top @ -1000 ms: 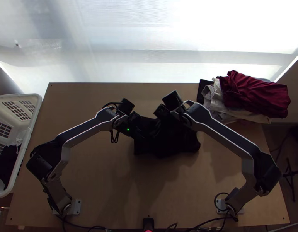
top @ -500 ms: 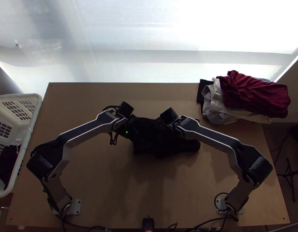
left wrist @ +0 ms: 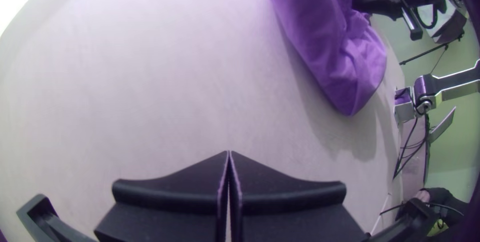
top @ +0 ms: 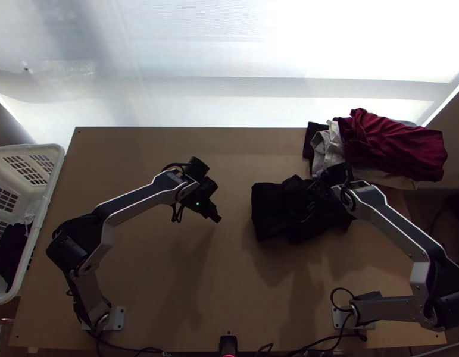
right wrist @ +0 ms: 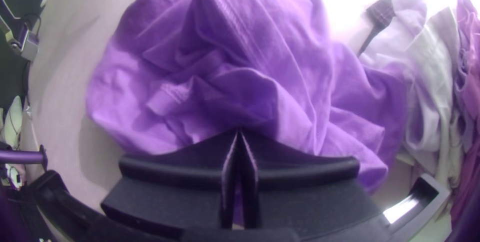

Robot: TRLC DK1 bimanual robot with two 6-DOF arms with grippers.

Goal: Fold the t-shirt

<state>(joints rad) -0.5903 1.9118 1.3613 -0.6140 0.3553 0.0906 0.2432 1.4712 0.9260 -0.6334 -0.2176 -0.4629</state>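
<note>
Table (top: 140,279) under everything, basket (top: 53,178) off its left edge. Clothes pile (top: 390,146) sits at the far right corner. T-shirt (top: 271,208) is a bunched heap right of centre, just on the near side of the pile. My right gripper (top: 314,199) is over the heap, fingers nearly together, cloth pinched at the tips. My left gripper (top: 218,219) is closed on nothing, apart from the T-shirt, to its left.

Strong glare beyond the table (top: 128,149) — soft shadows nearer, dark wrist-view corners.
</note>
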